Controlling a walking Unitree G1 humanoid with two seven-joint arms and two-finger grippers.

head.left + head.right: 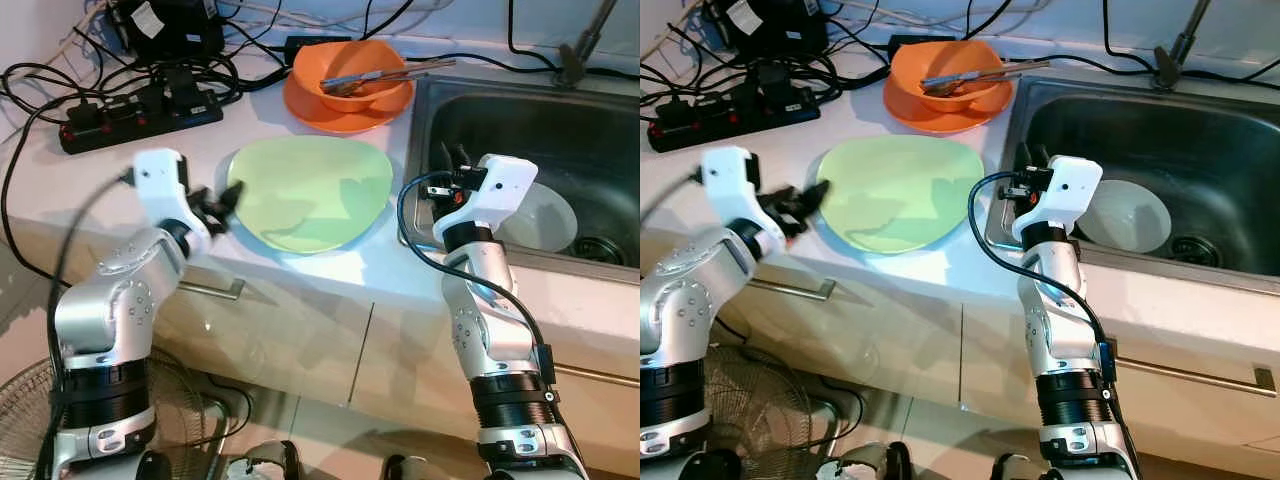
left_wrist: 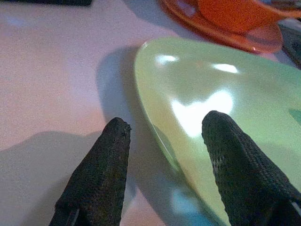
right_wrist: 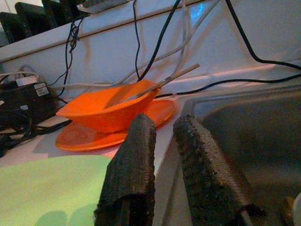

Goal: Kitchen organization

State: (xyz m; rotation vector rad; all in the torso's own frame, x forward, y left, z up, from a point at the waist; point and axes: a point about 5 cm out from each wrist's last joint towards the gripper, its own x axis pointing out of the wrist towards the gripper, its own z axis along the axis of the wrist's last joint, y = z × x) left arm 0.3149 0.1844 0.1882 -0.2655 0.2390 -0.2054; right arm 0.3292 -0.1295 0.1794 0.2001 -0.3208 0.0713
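Counter (image 1: 330, 290): pale, smooth and glossy, with a rounded front edge above flat cabinet doors.
Green plate (image 1: 310, 192): a smooth, shiny, rounded-triangle plate in light green, lying flat on the counter near its front edge, between the two arms; its rim is thin and slightly raised.
Left claw (image 1: 222, 208): at the green plate's left edge, its two black, rough-textured fingers (image 2: 99, 179) spread moderately wide, one over the bare counter and one over the plate's rim, so that the rim sits in the gap; contact with the plate cannot be told.
Right claw (image 1: 450, 160): held above the counter strip at the sink's left rim, its black woven-looking fingers (image 3: 134, 174) set a narrow gap apart, holding nothing.
Orange bowl (image 1: 352, 76): glossy, round and shallow, resting on an orange plate (image 1: 345, 112) of the same colour, close behind the green plate.
Utensils (image 1: 385, 76): slim grey metal pieces lying across the orange bowl, their handles pointing toward the sink.
Sink (image 1: 600, 130): a brushed-steel rectangular basin set into the counter on the right.
White bowl (image 1: 545, 222): a round, translucent white bowl lying inside the sink near its front wall.
Power strip (image 1: 140, 122): a long black bar on the counter's back left, among tangled black cables.
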